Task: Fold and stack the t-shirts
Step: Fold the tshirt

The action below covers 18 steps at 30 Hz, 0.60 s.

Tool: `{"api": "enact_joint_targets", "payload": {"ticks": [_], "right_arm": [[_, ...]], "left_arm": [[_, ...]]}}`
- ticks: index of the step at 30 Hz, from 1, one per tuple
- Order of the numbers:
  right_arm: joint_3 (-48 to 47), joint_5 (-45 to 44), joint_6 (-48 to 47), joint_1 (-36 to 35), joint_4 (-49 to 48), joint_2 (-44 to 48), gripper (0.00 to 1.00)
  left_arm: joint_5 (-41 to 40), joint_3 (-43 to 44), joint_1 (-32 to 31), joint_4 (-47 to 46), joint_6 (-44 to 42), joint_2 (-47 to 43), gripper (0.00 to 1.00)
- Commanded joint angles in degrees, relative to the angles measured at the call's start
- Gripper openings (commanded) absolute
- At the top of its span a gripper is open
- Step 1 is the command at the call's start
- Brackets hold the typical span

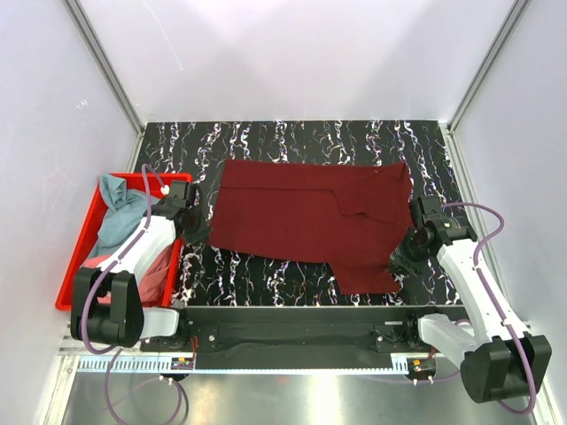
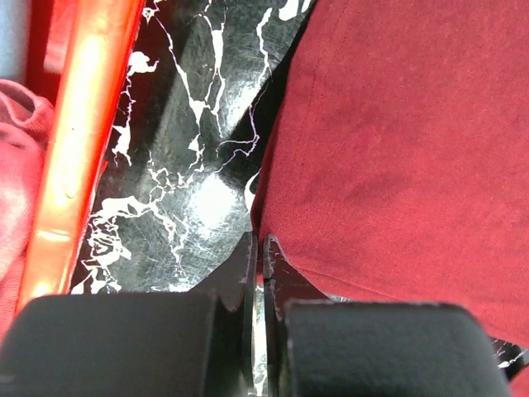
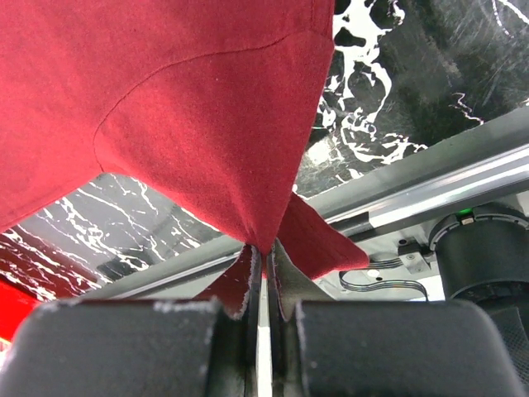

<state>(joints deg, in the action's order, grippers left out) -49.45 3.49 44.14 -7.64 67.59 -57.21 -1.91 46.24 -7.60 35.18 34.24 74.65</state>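
Note:
The dark maroon t-shirt (image 1: 310,221) lies spread over the black marbled table (image 1: 266,137), with its right part folded over. My left gripper (image 1: 197,232) is at the shirt's near left corner, its jaws shut on the hem (image 2: 258,245) a little above the table. My right gripper (image 1: 404,259) is at the shirt's near right corner. It is shut on a pinch of maroon cloth (image 3: 263,245) and holds it up off the table, so the fabric (image 3: 198,124) is tented above it. The teal-blue t-shirt (image 1: 118,215) and the coral pink t-shirt (image 1: 156,271) lie crumpled in the red bin (image 1: 76,266).
The red bin's rim (image 2: 83,149) runs close to the left of my left gripper, with pink cloth (image 2: 16,165) behind it. The metal rail at the table's near edge (image 3: 430,186) and my right arm's base (image 3: 483,248) lie beyond the lifted corner. White walls enclose the table.

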Motion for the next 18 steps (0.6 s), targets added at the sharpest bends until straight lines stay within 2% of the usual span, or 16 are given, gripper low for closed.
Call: {"api": "enact_joint_targets", "payload": {"ticks": [1, 5, 18], "right_arm": [[-2.9, -1.1, -2.1, 3.1, -0.6, -2.5, 0.00], [-9.0, -0.5, -6.1, 6.1, -2.9, -8.3, 0.00], [-33.9, -1.0, -12.3, 7.3, -5.7, -33.0, 0.00]], "left_arm": [[-2.1, 3.3, 0.3, -0.2, -1.7, 0.1, 0.00], [-2.4, 8.9, 0.3, 0.1, -3.1, 3.3, 0.00], [0.7, 30.1, 0.3, -0.6, -3.5, 23.2, 0.00]]}}
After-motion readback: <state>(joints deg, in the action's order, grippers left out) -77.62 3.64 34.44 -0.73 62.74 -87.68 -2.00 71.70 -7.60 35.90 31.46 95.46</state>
